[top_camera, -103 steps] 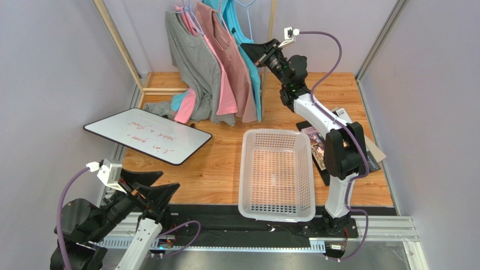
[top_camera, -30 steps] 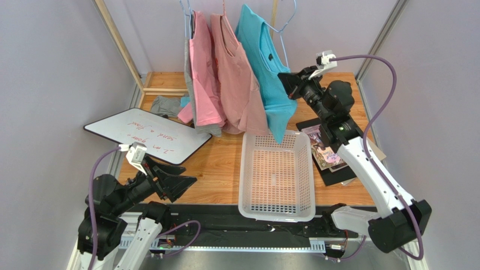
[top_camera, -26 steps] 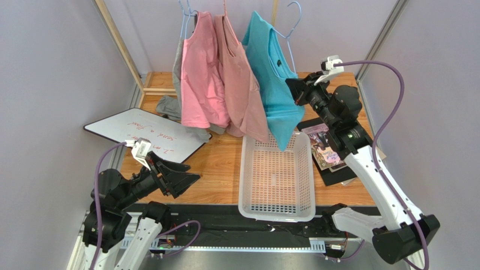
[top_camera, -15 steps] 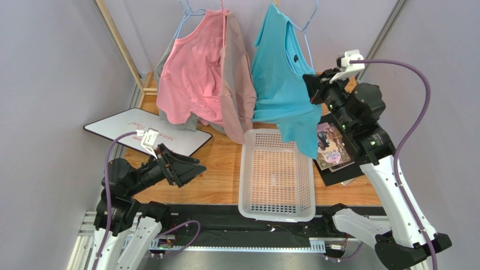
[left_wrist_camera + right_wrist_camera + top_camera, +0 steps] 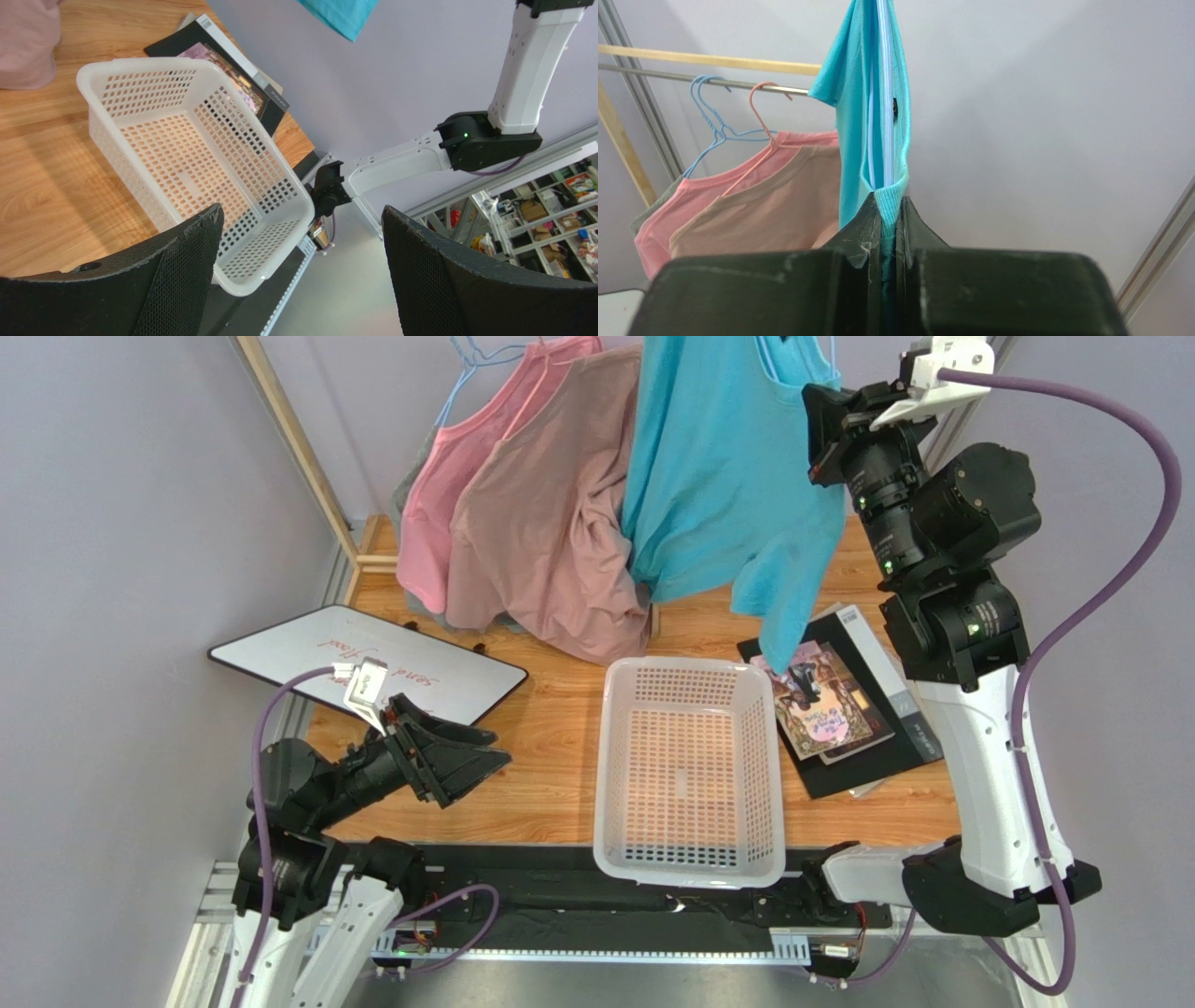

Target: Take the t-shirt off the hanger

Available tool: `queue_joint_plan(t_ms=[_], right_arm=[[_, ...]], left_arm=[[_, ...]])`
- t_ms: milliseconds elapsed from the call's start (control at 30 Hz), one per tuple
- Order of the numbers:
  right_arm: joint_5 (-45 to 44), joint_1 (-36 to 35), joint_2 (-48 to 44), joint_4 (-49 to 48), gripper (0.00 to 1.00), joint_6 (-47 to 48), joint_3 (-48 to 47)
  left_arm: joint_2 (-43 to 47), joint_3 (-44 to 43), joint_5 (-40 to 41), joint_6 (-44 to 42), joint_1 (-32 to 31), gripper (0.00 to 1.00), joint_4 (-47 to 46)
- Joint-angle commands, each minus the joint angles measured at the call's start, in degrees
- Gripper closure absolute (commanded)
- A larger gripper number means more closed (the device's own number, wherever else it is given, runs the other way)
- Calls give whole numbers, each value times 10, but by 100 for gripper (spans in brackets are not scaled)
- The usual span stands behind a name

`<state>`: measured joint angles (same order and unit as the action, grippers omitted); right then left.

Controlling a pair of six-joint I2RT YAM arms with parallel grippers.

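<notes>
T-shirt (image 5: 716,462) hung high at rear of cell, beside two pink shirts (image 5: 540,532), w/ hanger (image 5: 882,84) wire inside its neck. R gripper (image 5: 887,210) was clamped on its ribbed edge. L gripper (image 5: 302,224) hovered low near whiteboard (image 5: 368,672), jaws spread, holding nothing.
</notes>
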<state>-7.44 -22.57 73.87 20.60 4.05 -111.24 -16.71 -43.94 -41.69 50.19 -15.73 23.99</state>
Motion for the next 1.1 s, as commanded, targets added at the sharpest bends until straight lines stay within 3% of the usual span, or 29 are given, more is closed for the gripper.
queue_joint_plan(t_ms=[0,200,333,467,700,833,1067], right_arm=[[-26,2,-7,-79,100,32,-71],[-24,2,-10,-79,100,57,-94],[6,2,-39,-82,100,43,-49],[93,2,-64,-68,100,31,26],[106,2,-133,-64,100,3,209],[102,2,-163,-50,100,-3,268],[114,2,-201,-16,100,-31,323]], left_arm=[[-29,-35,-5,-31,0,12,2],[-67,-61,-7,-52,0,12,2],[-96,-69,-12,-48,0,11,-26],[-151,-109,-14,-37,-5,12,-52],[-317,-264,109,-100,-166,14,-53],[-406,-366,172,-144,-255,15,-57],[-555,-482,188,-162,-279,16,-140]])
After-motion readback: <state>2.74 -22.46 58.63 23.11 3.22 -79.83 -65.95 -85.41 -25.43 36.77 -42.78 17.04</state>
